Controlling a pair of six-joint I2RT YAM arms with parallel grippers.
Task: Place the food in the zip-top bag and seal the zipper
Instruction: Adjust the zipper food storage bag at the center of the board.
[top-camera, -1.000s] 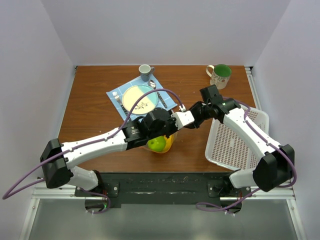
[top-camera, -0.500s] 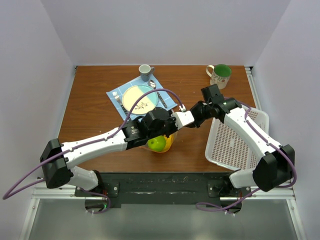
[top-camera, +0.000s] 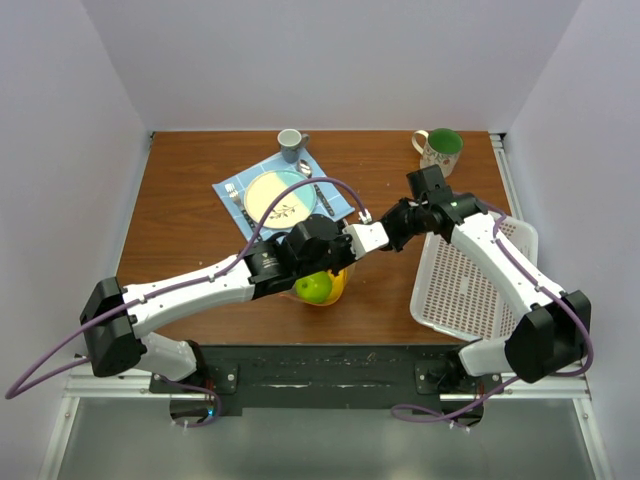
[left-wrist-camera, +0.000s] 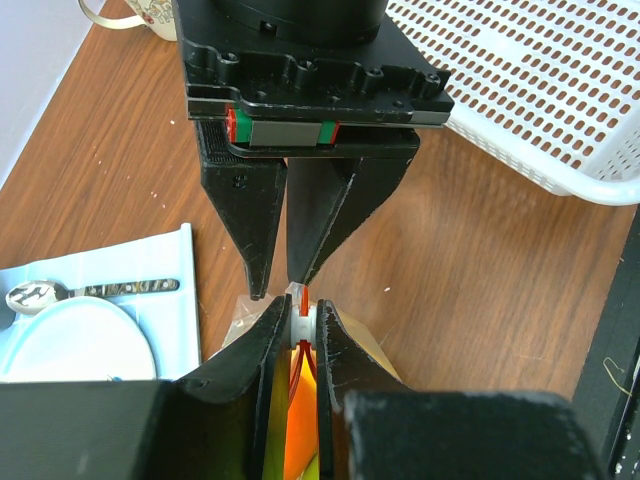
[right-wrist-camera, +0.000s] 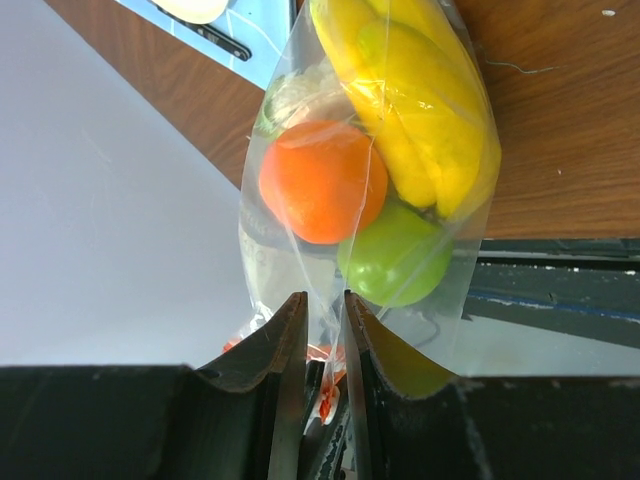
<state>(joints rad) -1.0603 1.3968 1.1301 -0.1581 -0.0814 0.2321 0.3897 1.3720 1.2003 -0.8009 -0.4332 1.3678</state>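
Observation:
The zip-top bag (right-wrist-camera: 268, 250) hangs between both grippers, holding an orange (right-wrist-camera: 322, 180), a yellow banana (right-wrist-camera: 420, 130), a green apple (right-wrist-camera: 395, 255) and a pale leafy piece (right-wrist-camera: 290, 95). In the top view the apple (top-camera: 314, 288) shows below the left wrist. My left gripper (left-wrist-camera: 303, 310) is shut on the white slider of the orange-red zipper (left-wrist-camera: 303, 294); behind the slider the strip splits in two. My right gripper (left-wrist-camera: 278, 288) faces it tip to tip. Its jaws (right-wrist-camera: 318, 302) stand a narrow gap apart with the bag's film running between them.
A white lattice basket (top-camera: 470, 290) lies at the right, under the right arm. A plate on a blue mat (top-camera: 280, 197) with cutlery, a grey cup (top-camera: 290, 143) and a green mug (top-camera: 440, 150) stand at the back. A spoon (left-wrist-camera: 90, 292) lies on the mat.
My right gripper and wrist have shifted slightly right and back, away from the left gripper. The left arm and the bag have stayed put.

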